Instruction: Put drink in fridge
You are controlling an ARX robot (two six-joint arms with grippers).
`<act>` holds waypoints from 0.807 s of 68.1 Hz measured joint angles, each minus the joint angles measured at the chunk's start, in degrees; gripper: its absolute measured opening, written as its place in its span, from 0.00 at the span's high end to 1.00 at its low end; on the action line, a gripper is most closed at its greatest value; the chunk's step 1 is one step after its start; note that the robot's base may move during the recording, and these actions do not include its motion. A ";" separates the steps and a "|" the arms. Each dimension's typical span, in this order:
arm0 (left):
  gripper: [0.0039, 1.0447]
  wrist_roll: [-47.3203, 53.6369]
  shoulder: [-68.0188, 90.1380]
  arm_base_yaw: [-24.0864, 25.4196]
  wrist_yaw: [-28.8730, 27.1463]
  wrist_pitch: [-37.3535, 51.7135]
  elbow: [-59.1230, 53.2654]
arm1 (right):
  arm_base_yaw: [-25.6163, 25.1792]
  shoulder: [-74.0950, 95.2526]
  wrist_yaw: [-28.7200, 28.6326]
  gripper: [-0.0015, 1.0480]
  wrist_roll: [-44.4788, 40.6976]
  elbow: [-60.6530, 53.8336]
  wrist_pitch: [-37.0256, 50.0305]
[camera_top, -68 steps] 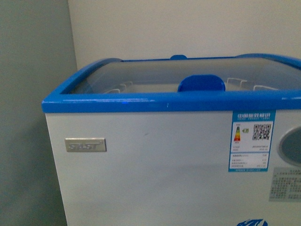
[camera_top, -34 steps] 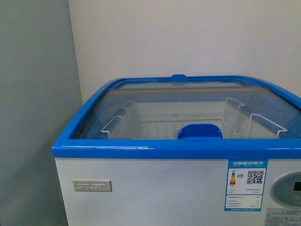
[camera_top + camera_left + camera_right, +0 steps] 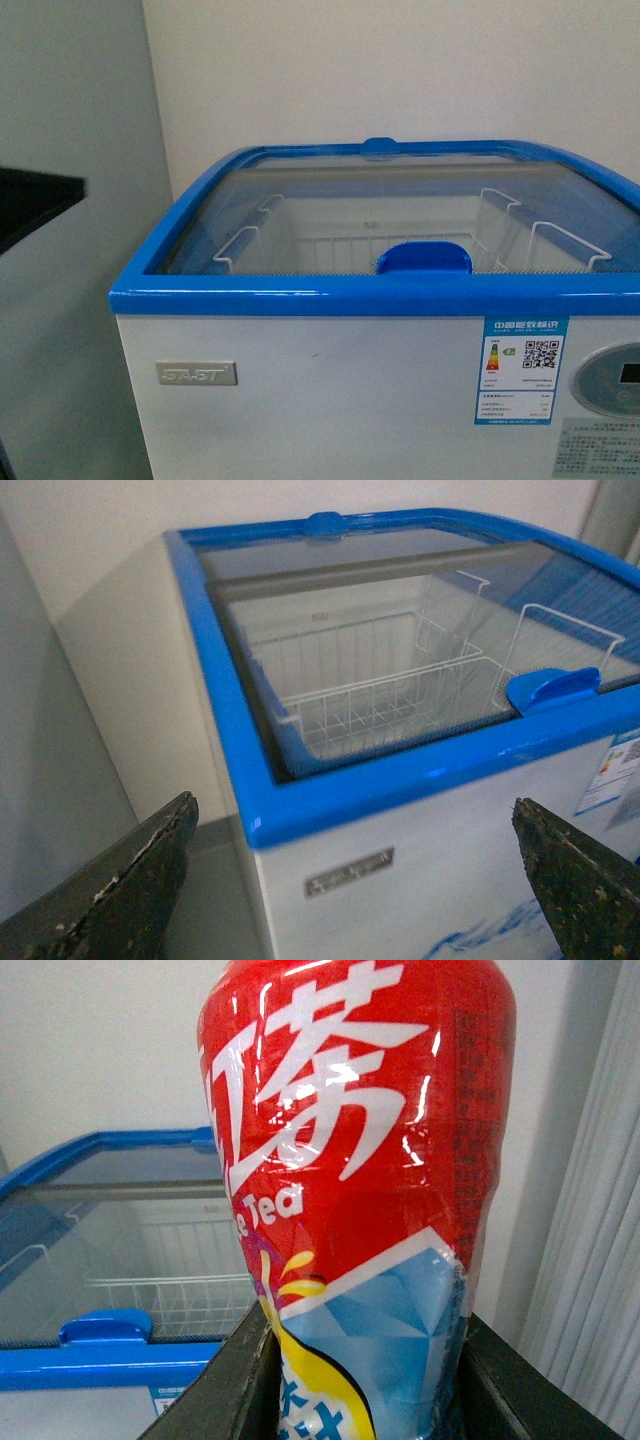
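Note:
The fridge (image 3: 300,297) is a white chest cooler with a blue rim, seen close ahead in the front view. Its glass lid (image 3: 350,210) lies over white wire baskets (image 3: 245,245), and the lid's blue handle (image 3: 424,258) sits at the front rim. In the left wrist view my left gripper (image 3: 350,880) is open and empty, its dark fingers (image 3: 120,890) spread wide before the fridge's front left corner (image 3: 290,815). My right gripper (image 3: 365,1390) is shut on the drink (image 3: 350,1160), a bottle with a red label and large white characters. Its cap is out of view.
A grey wall (image 3: 70,120) stands close to the fridge's left side, and a white wall runs behind it. A dark flat shape (image 3: 35,205) juts in at the front view's left edge. A white ribbed surface (image 3: 600,1260) hangs beside the drink in the right wrist view.
The front view has risen, so the fridge shows lower and more of its lid and baskets is seen. The dark shape has come in at the left edge.

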 joint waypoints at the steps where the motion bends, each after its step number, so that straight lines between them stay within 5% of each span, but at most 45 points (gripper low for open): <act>1: 0.08 2.01 1.84 -0.77 0.28 -0.04 1.92 | 0.00 0.00 0.00 0.65 0.00 0.00 0.00; 16: 0.08 30.49 16.24 -11.72 10.60 -9.62 25.88 | 0.00 0.00 0.00 0.65 0.00 0.00 0.00; 25: 0.08 41.38 20.76 -15.37 10.91 -17.62 33.05 | 0.00 0.00 -0.02 0.65 0.00 0.00 0.00; 55: 0.08 47.95 31.63 -22.18 12.76 -37.09 47.71 | 0.00 0.00 -0.02 0.65 0.00 0.00 0.00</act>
